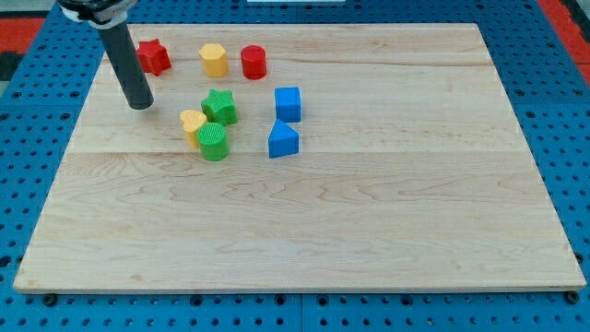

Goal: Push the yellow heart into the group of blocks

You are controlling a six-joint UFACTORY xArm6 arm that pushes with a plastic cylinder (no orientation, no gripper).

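Note:
The yellow heart (192, 124) lies left of centre on the wooden board (369, 212), touching the green cylinder (213, 141) at its lower right and the green star (219, 107) at its upper right. My tip (140, 104) rests on the board to the left of the heart, a short gap away. A blue cube (288, 103) and a blue triangular block (283, 139) lie to the right of the green blocks. A red star (153, 57), a yellow hexagon (213, 60) and a red cylinder (253, 63) stand in a row near the view's top.
The board rests on a blue perforated table (37, 138). The arm's rod comes down from the view's top left, just beside the red star.

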